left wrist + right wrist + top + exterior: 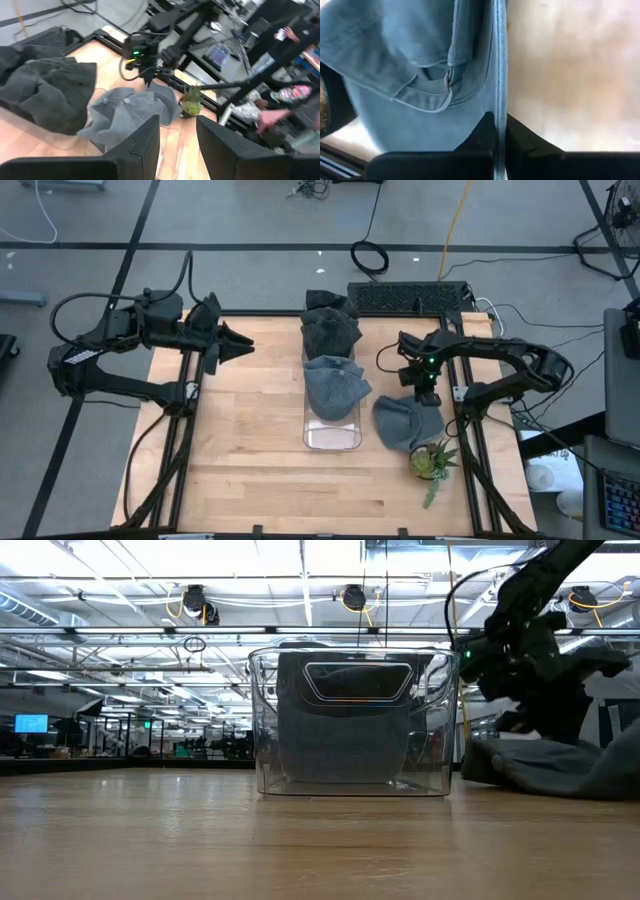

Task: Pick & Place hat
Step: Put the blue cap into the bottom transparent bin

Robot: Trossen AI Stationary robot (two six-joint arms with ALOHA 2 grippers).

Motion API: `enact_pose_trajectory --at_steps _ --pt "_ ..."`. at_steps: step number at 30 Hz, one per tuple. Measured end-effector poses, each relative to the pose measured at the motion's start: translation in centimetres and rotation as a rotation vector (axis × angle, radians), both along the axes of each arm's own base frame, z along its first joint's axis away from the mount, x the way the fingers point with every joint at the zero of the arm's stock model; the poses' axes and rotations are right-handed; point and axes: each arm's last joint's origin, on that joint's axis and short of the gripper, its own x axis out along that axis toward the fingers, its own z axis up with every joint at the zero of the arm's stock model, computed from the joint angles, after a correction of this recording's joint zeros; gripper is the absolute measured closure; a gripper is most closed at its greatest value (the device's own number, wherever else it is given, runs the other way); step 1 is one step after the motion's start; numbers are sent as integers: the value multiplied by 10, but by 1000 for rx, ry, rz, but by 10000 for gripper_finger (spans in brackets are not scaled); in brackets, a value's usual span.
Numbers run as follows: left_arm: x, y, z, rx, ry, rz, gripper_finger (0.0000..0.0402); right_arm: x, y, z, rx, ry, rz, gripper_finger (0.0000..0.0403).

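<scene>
Right gripper [427, 395] clamped on edge of hat [405, 423], lying on counter [250, 470] beside clear bin [331, 435], presumably for lifting. Left gripper [243, 344] parked apart, fingers open.

Hat [405, 423]: soft matt grey-blue cloth, stitched seams. Bin [331, 437]: clear glossy plastic. Table [250, 470]: pale smooth wood.

Right claw [500, 131] pinches hat [405, 65] (brim edge).
</scene>
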Motion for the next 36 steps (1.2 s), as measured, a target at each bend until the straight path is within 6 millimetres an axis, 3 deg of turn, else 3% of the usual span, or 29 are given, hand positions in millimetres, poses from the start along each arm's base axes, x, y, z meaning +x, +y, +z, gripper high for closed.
enact_pose_trajectory --at_steps 11,19,36 --pt "0 3 1 -152 -21 172 266 -17 6 64 -215 6 -195 402" --pt "3 4 11 -233 -134 192 266 -22 6 112 -353 -56 -268 402" --pt "3 6 14 -321 -189 293 266 -27 -1 242 -833 -313 -417 403"
